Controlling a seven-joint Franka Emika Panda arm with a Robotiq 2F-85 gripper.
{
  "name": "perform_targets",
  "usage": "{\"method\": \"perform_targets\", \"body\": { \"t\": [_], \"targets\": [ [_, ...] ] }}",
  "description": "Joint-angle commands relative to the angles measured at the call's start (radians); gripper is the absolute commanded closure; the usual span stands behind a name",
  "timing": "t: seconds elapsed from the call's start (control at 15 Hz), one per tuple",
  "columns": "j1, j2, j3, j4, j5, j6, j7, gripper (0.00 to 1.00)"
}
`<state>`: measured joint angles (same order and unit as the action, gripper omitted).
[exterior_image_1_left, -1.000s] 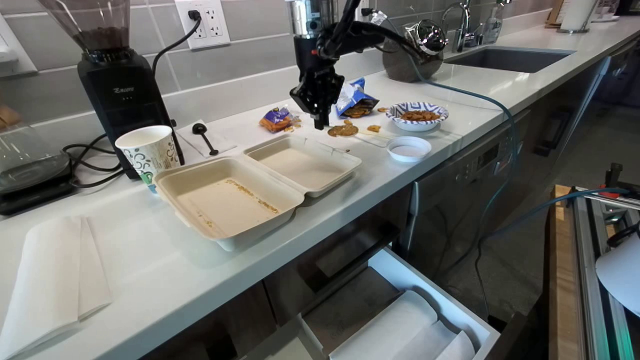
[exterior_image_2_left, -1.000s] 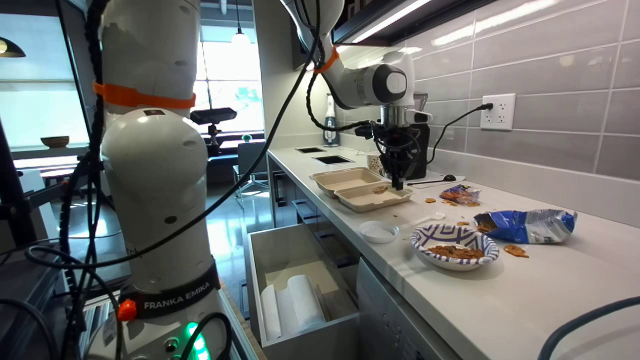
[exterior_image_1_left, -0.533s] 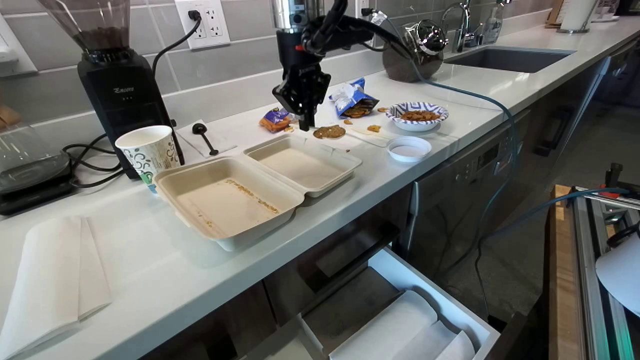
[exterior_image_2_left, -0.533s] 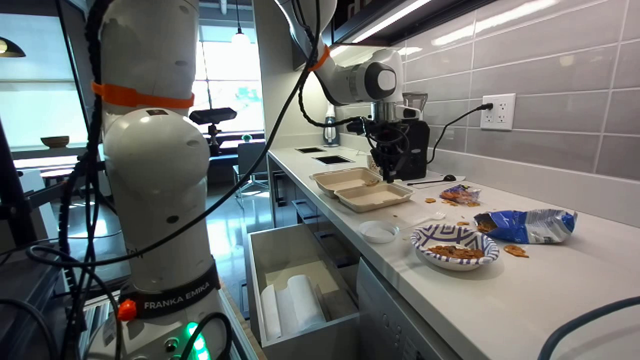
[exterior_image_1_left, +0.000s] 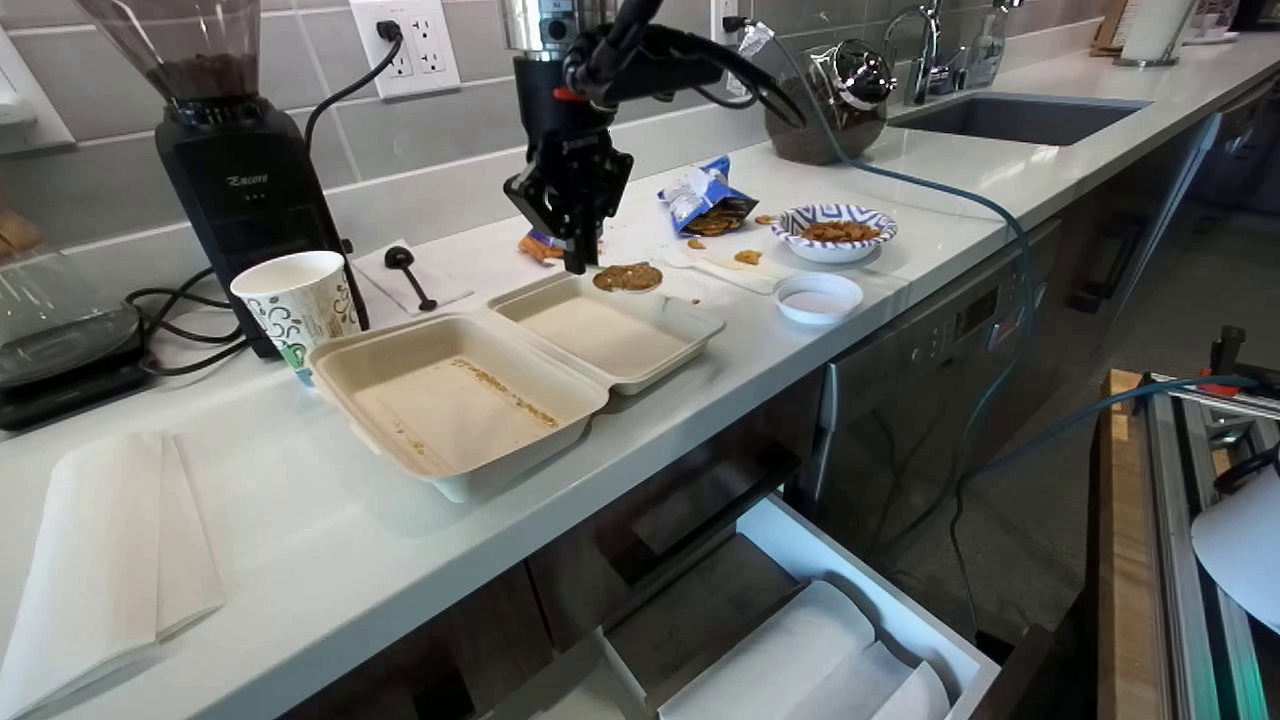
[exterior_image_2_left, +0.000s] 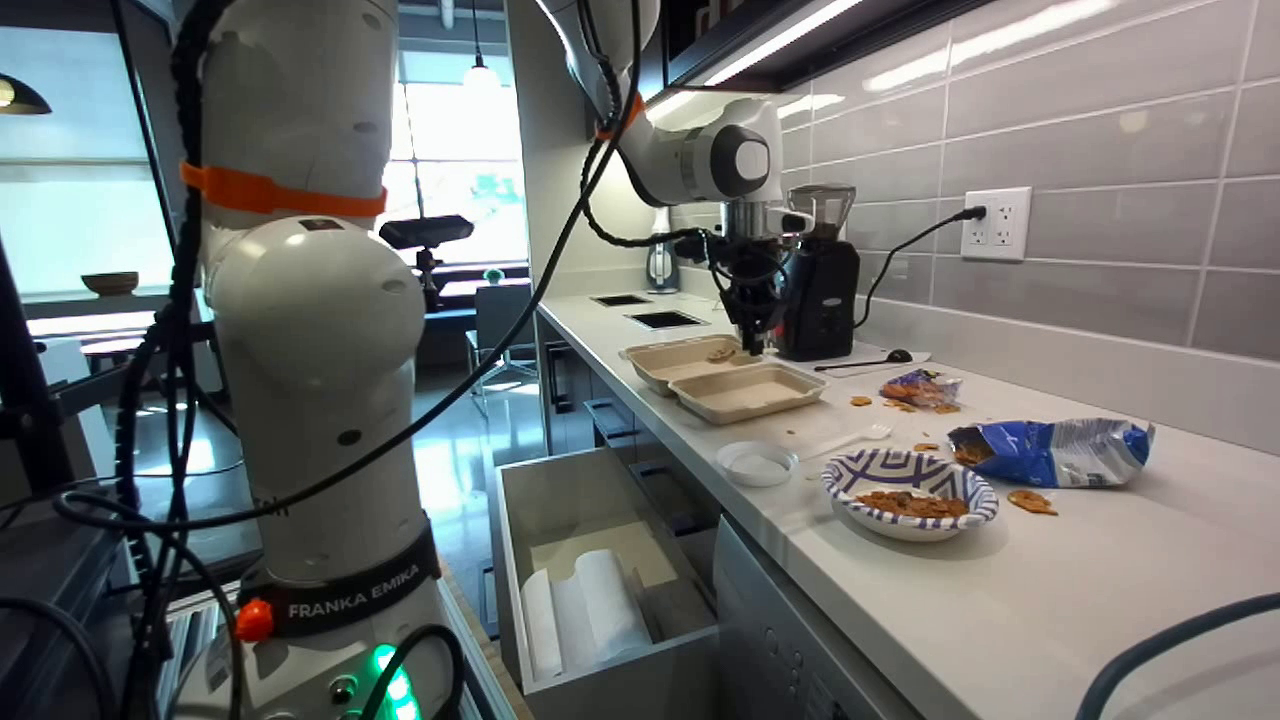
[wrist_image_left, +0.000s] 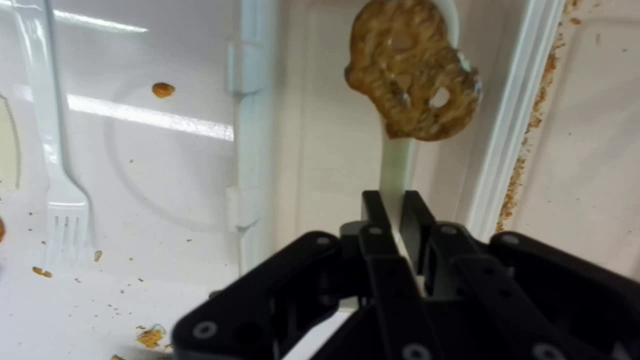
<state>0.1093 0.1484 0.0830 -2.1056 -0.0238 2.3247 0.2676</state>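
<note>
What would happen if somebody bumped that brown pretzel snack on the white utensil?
The pretzel snack would likely slip or tip off, since its edges appear to stick out past the white utensil held in the gripper. It may well snap easily, as it looks flat and has holes through it. For the same reason, it is probably light.

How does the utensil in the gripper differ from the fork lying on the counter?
The held utensil is clamped in the gripper over the open container, while the fork lies on the counter. A brown pretzel crisp sits on the held utensil, hiding most of its head; the fork carries none. The held utensil's visible edge is rounded, whereas the fork ends in tines. Both are pale with slim handles.
</note>
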Motion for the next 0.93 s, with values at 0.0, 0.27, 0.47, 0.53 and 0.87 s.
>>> {"method": "perform_targets", "body": {
  "t": [0.0,0.27,0.47,0.53,0.87],
  "targets": [
    [0.024,0.021,0.014,0.035,0.023,-0.021,0.043,0.97],
    [0.047,0.042,0.029,0.060,0.023,-0.013,0.068,0.97],
    [0.063,0.065,0.042,0.082,0.029,-0.002,0.068,0.97],
    [0.067,0.075,0.046,0.094,0.035,0.003,0.058,0.97],
    [0.082,0.113,0.064,0.134,0.052,0.021,0.033,0.97]
  ]
}}
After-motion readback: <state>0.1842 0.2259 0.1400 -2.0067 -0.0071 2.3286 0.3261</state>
